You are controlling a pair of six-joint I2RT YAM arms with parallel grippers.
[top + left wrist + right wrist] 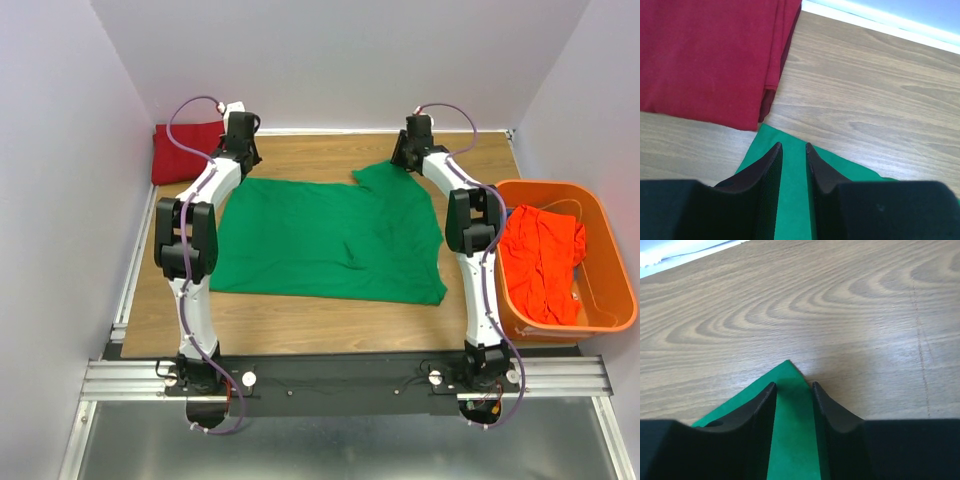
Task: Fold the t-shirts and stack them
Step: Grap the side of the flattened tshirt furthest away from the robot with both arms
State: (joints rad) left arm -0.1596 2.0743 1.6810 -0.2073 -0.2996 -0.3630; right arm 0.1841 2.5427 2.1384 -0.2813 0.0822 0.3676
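Two arms reach out to the far side of the bench (300,325), one at each far corner of the green shirt (330,240). It's spread flat in the middle, between the arms, with one sleeve poking out at the far right.

Left fingers (775,156) are raised over the shirt's far-left corner, and they stand a little apart with a narrow strip of green showing in the gap. The cloth there looks flat, not bunched or pinched. The tip of that corner sits just beside the red shirt (185,152), which lies folded in the far-left corner of the bench, its layered edge facing the fingers.

Right fingers (771,394) are the same story, only lower. They're low over the pointed tip of the sleeve, slightly spread, with green cloth lying flat between them and bare wood beyond. No pinch that I can see.

Off to the right, the orange shirt (540,260) lies crumpled in the basket (622,300), which sits at the bench's right edge, well apart from the green one.
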